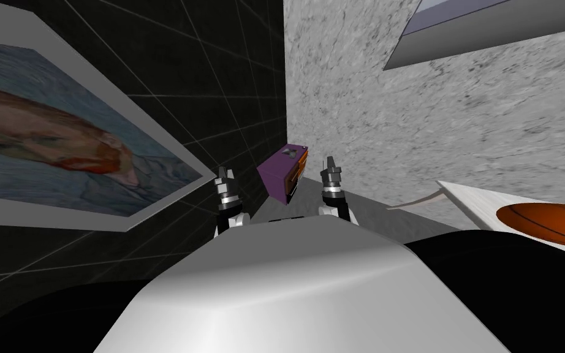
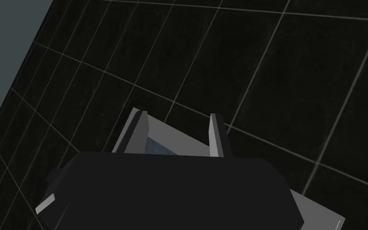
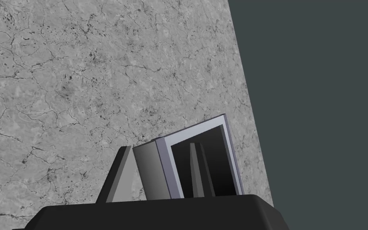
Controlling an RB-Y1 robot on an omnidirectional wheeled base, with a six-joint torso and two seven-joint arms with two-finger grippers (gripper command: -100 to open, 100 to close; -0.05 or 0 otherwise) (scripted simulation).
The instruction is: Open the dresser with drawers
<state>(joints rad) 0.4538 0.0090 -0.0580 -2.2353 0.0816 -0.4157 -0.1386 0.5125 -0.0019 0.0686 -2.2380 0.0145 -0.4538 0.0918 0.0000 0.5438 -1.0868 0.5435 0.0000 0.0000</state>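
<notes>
The dresser (image 1: 282,170) is small and far ahead, in the corner between a dark tiled wall and a grey stone wall. It has a purple body and orange drawer fronts, which look shut, and a small grey thing lies on its top. Both arms are raised in front of me, well short of it. My left gripper (image 1: 225,176) is left of the dresser and my right gripper (image 1: 330,167) is right of it. In the left wrist view the left gripper (image 2: 179,131) has its fingers narrowly apart with nothing between them. The right gripper (image 3: 159,167) stands the same way, holding nothing.
A large framed painting (image 1: 60,141) hangs on the dark tiled wall at my left. At the right a white table (image 1: 477,199) carries an orange ball (image 1: 551,223). A window (image 1: 489,30) sits high in the stone wall. Grey floor (image 1: 373,205) leads to the dresser.
</notes>
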